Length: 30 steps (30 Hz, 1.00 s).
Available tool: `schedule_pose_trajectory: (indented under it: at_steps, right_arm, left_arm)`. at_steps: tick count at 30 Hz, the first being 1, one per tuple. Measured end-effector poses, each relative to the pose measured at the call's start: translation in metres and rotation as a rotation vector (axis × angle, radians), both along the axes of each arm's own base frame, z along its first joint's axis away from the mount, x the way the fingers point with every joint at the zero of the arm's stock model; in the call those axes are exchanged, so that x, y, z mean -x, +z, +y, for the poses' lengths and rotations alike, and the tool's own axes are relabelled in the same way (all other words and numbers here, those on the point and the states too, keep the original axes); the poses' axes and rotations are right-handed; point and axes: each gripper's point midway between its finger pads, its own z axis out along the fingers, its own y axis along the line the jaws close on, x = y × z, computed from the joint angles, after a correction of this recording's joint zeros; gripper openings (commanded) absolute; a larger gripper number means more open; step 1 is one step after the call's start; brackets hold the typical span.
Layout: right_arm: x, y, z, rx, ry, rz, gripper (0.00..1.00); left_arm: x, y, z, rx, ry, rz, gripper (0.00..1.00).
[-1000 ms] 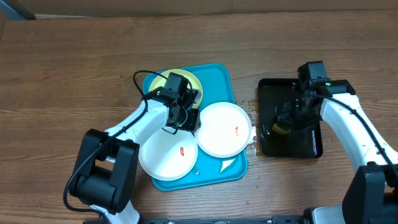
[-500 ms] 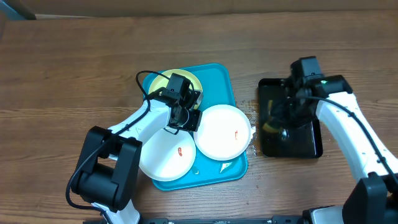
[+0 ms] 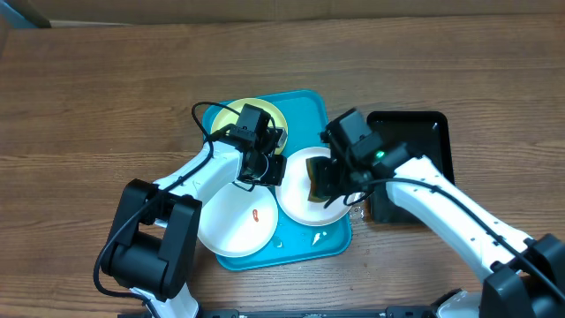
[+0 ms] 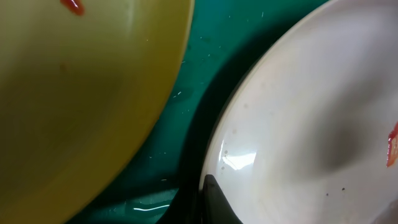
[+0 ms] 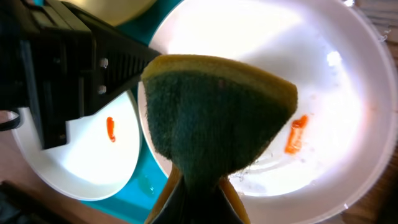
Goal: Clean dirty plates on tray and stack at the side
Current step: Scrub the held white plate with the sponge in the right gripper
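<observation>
The turquoise tray (image 3: 309, 115) holds three dirty plates. A pale yellow one (image 3: 228, 115) lies at the back, a white one (image 3: 231, 221) at the front left, and a second white one (image 3: 296, 193) at the right. Each white plate carries a red-orange smear (image 5: 296, 134). My left gripper (image 3: 265, 168) is shut on the left rim of the right white plate (image 4: 311, 124), one black finger (image 4: 214, 199) lying over the rim. My right gripper (image 3: 334, 181) is shut on a green and yellow sponge (image 5: 217, 118) just above that plate (image 5: 323, 81), beside the smear.
A black tray (image 3: 424, 132) sits right of the turquoise one, partly under my right arm. Small water drops lie on the wood (image 3: 357, 212) between the trays. Brown table surface surrounds both trays.
My right arm swung left from the black tray, carrying the sponge over the right white plate. The left gripper closed on that plate's rim and stayed in place.
</observation>
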Motion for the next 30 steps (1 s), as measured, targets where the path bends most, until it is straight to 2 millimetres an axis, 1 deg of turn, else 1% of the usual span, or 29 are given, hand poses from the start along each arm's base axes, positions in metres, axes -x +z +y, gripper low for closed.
schedule_pose_trajectory:
  at_steps: [5, 8, 11, 13, 17, 20, 26, 30]
  right_arm:
    - [0.002, -0.025, 0.006, 0.017, 0.003, -0.007, 0.04]
    - [0.003, -0.046, 0.007, 0.040, 0.005, 0.013, 0.04]
    - [0.006, -0.070, 0.001, 0.102, -0.003, 0.053, 0.04]
    - [0.007, -0.080, -0.004, 0.136, -0.024, 0.075, 0.04]
    - [0.002, -0.079, -0.020, 0.216, -0.115, 0.073, 0.04]
    - [-0.002, -0.078, -0.037, 0.272, -0.189, 0.073, 0.04]
    - [-0.016, -0.075, -0.069, 0.303, -0.319, 0.095, 0.04]
    - [-0.017, -0.074, -0.082, 0.324, -0.358, 0.107, 0.04]
  left_arm:
    - [0.000, 0.000, 0.000, 0.002, 0.017, 0.006, 0.04]
    - [-0.001, 0.000, 0.000, 0.003, 0.020, 0.006, 0.04]
    - [-0.001, 0.000, 0.000, 0.004, 0.021, 0.004, 0.04]
    - [-0.001, 0.000, 0.000, 0.004, 0.021, 0.004, 0.04]
    - [0.000, 0.001, -0.004, 0.016, 0.026, 0.012, 0.04]
    - [0.002, 0.002, -0.008, 0.028, 0.025, 0.017, 0.04]
    - [0.004, 0.002, -0.011, 0.036, 0.033, 0.028, 0.04]
    - [0.004, 0.002, -0.011, 0.036, 0.041, 0.033, 0.04]
